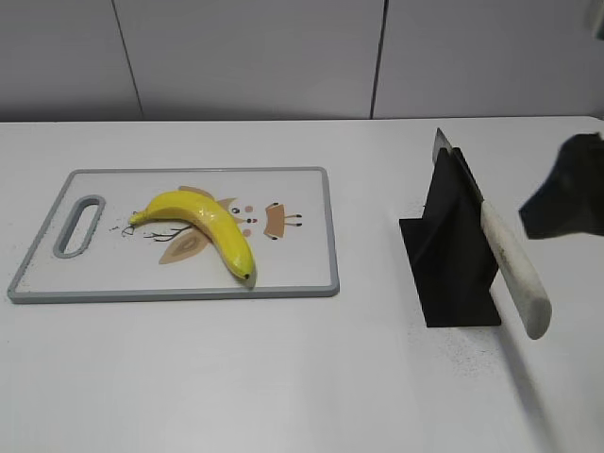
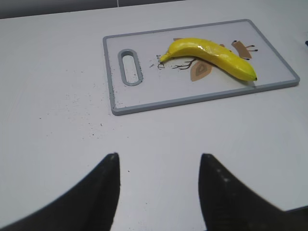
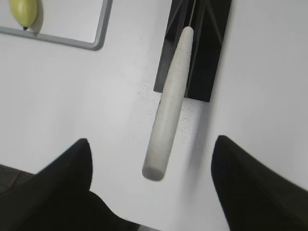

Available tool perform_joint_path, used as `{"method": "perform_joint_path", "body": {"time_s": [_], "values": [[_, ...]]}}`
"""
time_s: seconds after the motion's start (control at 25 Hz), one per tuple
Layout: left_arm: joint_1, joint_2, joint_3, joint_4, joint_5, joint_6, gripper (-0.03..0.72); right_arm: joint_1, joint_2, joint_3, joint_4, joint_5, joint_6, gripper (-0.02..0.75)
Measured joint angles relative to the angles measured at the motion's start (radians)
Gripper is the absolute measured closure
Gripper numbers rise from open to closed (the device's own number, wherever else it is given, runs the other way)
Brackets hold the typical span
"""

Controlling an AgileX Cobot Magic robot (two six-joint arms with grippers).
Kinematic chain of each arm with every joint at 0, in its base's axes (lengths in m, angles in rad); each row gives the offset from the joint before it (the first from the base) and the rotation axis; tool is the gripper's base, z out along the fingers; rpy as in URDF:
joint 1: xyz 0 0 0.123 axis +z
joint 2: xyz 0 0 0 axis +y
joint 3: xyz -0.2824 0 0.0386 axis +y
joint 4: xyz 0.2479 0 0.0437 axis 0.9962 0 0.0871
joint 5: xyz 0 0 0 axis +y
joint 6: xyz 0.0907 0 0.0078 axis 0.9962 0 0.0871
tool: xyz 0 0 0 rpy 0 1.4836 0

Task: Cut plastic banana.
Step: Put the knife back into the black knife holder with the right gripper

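Observation:
A yellow plastic banana [image 1: 203, 225] lies on a white cutting board with a grey rim [image 1: 189, 293]; both also show in the left wrist view, the banana [image 2: 211, 55] on the board [image 2: 159, 103]. A knife with a white handle [image 1: 514, 269] rests in a black stand [image 1: 453, 260], handle pointing toward the front. My right gripper [image 3: 151, 144] is open, its fingers well above the handle, not touching it. It shows as a dark shape [image 1: 571, 193] at the right edge. My left gripper [image 2: 159, 161] is open and empty above the bare table, short of the board.
The white table [image 1: 302, 377] carries only the board and the knife stand [image 3: 202, 53]. A grey wall stands behind. The banana's tip [image 3: 24, 12] and the board's corner [image 3: 94, 43] show in the right wrist view. A dark floor edge appears at the bottom left of that view.

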Motion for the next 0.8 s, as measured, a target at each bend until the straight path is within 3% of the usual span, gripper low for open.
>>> {"method": "perform_joint_path", "body": {"time_s": [0.24, 0.8], "values": [[0.000, 0.000, 0.000, 0.000, 0.000, 0.000, 0.172, 0.000, -0.271, 0.114, -0.010, 0.092, -0.159, 0.183], [0.000, 0.000, 0.000, 0.000, 0.000, 0.000, 0.172, 0.000, -0.947, 0.408, -0.017, 0.166, -0.194, 0.198]]}}
